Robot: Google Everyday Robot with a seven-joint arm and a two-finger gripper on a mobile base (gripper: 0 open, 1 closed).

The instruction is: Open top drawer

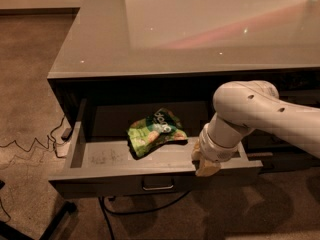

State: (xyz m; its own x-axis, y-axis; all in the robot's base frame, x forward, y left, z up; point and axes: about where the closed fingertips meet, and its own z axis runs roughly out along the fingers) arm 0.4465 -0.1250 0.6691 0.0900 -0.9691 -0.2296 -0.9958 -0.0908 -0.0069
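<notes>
The top drawer (100, 181) is pulled out from under the grey counter. Its dark grey front carries a small metal pull (158, 186) at centre, and its lighter grey floor and low side walls show. A green snack bag (154, 132) lies inside near the middle. My gripper (206, 165) is at the drawer's front edge, right of the pull, reaching down from the white arm (255, 115). The arm's wrist hides most of it.
The glossy grey countertop (200, 29) spans the upper part of the view. Brown carpet (30, 84) lies to the left. A black cable (30, 145) runs over it to a plug by the drawer's left side. A dark cable (145, 209) loops under the drawer.
</notes>
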